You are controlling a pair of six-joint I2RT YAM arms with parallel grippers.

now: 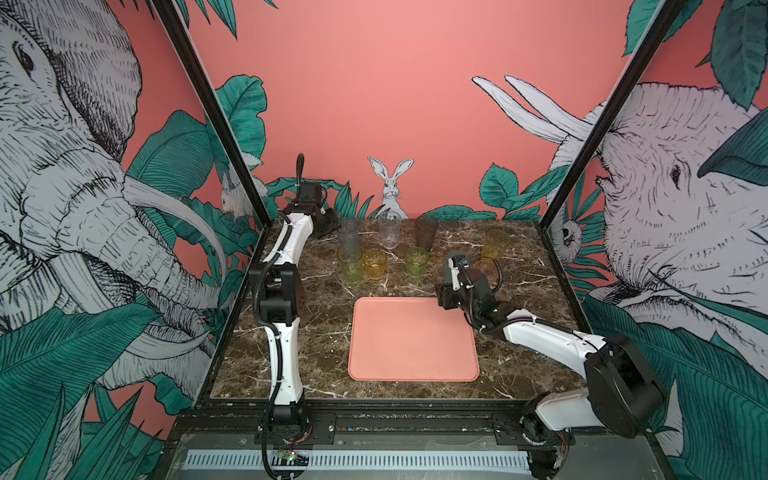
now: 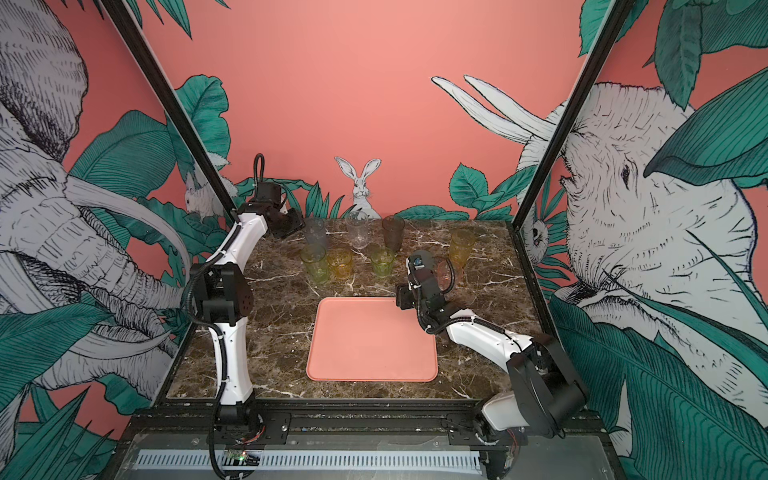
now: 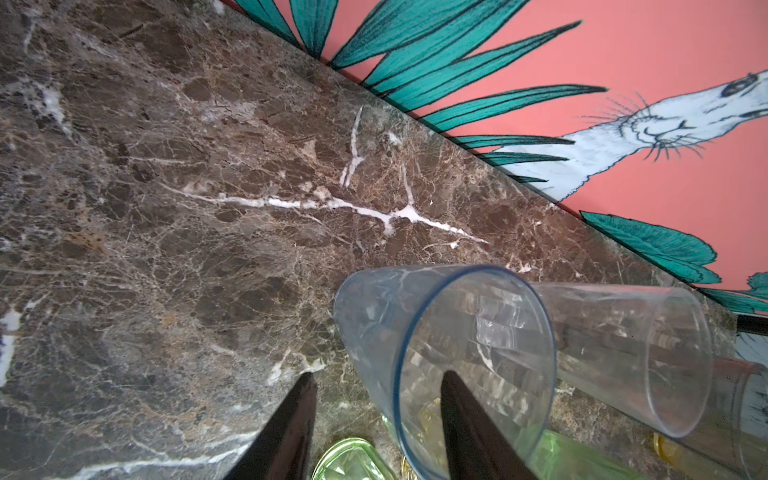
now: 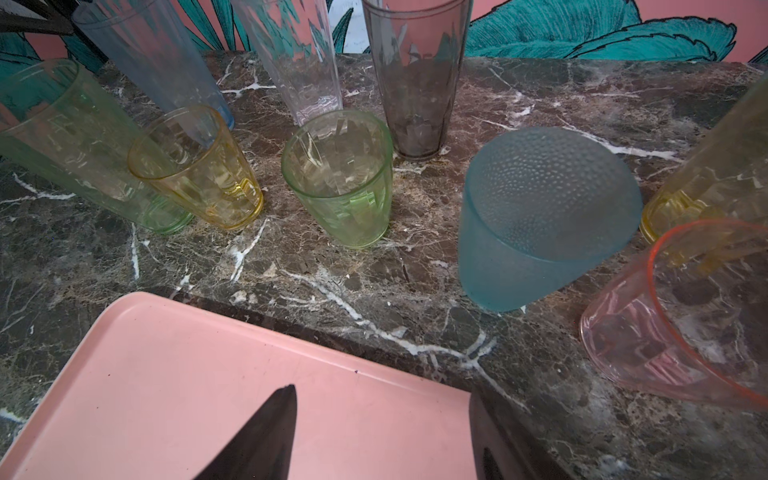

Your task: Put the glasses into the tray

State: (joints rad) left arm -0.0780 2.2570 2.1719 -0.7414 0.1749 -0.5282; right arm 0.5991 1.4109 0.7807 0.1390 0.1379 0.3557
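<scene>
Frosted, dimpled blue tumbler (image 4: 548, 216) near smooth, round-cornered salmon tray (image 4: 199, 365)

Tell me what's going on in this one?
The flat salmon-pink rectangular tray holds nothing yet; the translucent plastic tumblers all stand on the brown marble tabletop. The left claw straddles the rim of a tall blue-tinted tumbler at the back, one finger inside, not clamped. The right claw hangs open and empty over the tray's far corner, facing a frosted blue-grey tumbler.
</scene>
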